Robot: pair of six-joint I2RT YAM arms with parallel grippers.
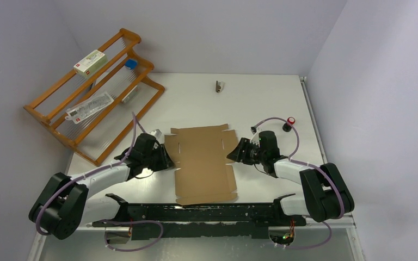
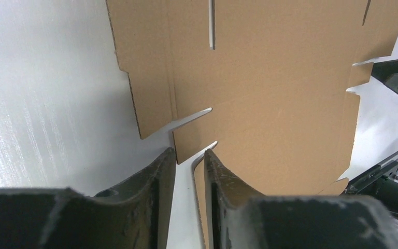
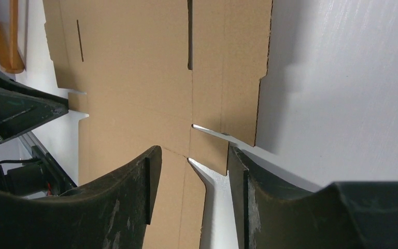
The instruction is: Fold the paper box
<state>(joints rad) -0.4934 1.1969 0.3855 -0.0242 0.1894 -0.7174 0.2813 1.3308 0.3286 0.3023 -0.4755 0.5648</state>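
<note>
You see paper box [image 1: 203, 163]: matt brown cardboard, rough cut edges | table [image 1: 261, 98]: smooth white, faint sheen | left tool [image 2: 189, 155], right tool [image 3: 194, 155]: matt black plastic, scuffed grey | rack [image 1: 130, 37]: glossy varnished wood

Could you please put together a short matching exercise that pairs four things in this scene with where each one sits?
Things:
1. wooden rack
2. white carton
3. paper box
4. red-capped object

Places:
A. lying flat in the middle of the table
B. at the far left, by the wall
C. on the rack's top rails
D. near the table's right edge

Pairs: 1-B, 2-C, 3-A, 4-D
</note>
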